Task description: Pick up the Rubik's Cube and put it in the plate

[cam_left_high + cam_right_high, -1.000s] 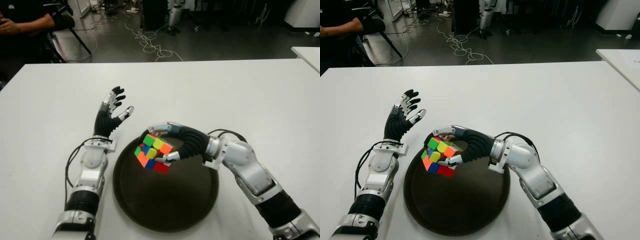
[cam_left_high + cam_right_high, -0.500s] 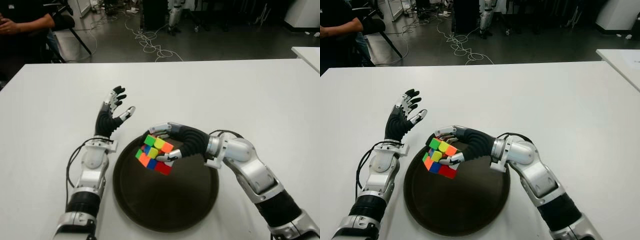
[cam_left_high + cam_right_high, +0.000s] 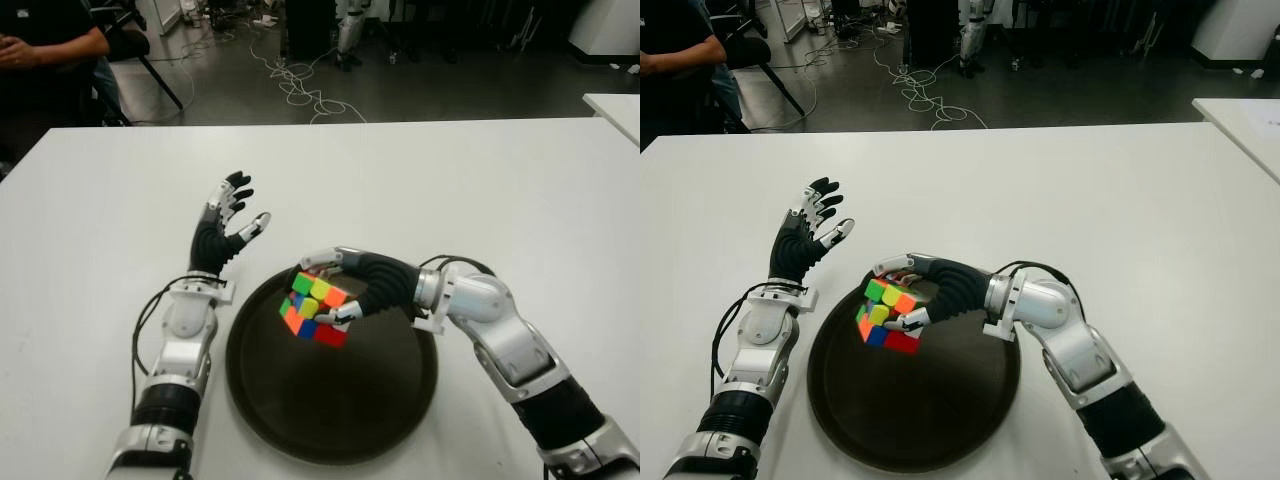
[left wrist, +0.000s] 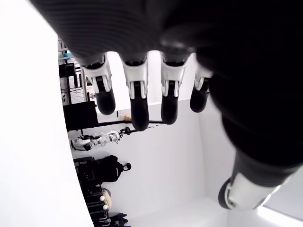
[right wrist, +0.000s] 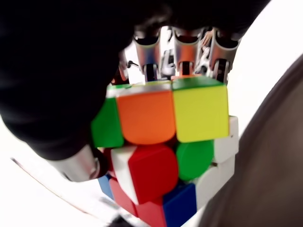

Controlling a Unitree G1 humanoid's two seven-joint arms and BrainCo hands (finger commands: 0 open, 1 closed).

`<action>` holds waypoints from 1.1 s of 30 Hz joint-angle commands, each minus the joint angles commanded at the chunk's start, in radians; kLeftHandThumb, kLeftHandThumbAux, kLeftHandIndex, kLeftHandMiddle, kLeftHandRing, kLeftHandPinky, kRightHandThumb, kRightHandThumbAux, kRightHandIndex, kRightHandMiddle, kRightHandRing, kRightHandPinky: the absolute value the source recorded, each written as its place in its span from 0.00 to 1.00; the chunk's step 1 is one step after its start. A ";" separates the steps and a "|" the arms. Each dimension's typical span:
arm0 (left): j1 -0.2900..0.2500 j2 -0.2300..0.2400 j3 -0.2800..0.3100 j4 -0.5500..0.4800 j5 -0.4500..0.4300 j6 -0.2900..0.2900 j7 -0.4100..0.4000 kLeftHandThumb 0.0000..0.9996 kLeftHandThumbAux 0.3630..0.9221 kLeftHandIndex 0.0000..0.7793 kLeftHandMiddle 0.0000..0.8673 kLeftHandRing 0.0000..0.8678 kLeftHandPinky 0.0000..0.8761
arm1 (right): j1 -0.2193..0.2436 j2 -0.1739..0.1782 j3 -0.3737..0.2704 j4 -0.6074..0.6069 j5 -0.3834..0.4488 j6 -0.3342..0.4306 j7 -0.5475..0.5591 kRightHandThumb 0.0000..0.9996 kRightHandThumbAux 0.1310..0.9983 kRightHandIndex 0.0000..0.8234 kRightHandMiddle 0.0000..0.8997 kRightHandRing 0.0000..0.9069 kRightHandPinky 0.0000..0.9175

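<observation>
- Now the cube (image 3: pixel 314 307) sits clamped in the right hand (image 3: pixel 345 290), tilted, over the far left part of the plate (image 3: pixel 380 420); whether its lowest corner touches the plate cannot be told.
- In the right wrist view the fingers (image 5: pixel 185 47) wrap one side of the cube and the thumb (image 5: pixel 75 161) presses the opposite side.
- Most of the dark round plate is bare, nearer to the robot and to the right of the cube.
- Its left rim lies just beside the left forearm (image 3: pixel 185 340).
- Beyond that forearm the left hand (image 3: pixel 225 225) is raised with fingers spread, holding nothing, near the cube's far left side.
- White worktop (image 3: pixel 480 190) spreads open all around, its far edge well apart from the plate.
- Past that edge are floor cables (image 3: pixel 300 85) and a seated person (image 3: pixel 45 40) at far left.
</observation>
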 joint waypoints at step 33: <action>0.005 -0.004 0.001 -0.003 0.006 -0.003 0.008 0.01 0.66 0.10 0.18 0.16 0.13 | -0.068 0.003 0.000 0.217 -0.274 -0.237 -0.173 0.70 0.69 0.52 0.67 0.67 0.66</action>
